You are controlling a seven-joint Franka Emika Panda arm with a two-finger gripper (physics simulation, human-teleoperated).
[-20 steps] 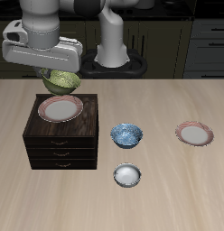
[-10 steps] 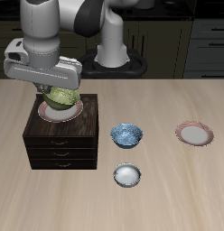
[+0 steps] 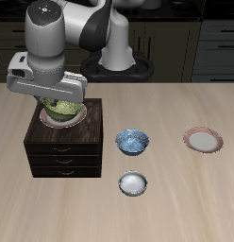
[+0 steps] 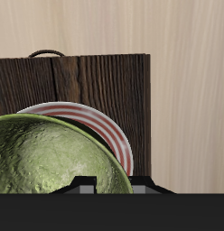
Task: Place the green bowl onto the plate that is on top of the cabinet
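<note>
The two-finger gripper [image 3: 55, 97], at the upper left of the exterior view, has come lower than before. It has opened at the rim of the mottled olive-green bowl [image 3: 62, 111], which now sits on the red-rimmed white plate [image 3: 79, 117] on the dark-brown wooden cabinet [image 3: 64, 146].

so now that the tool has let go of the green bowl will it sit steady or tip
The green bowl looks rigid, so it probably keeps its shape. It rests on the plate on the cabinet; its rounded underside may rock briefly, and the raised rim likely stops sliding.
</note>
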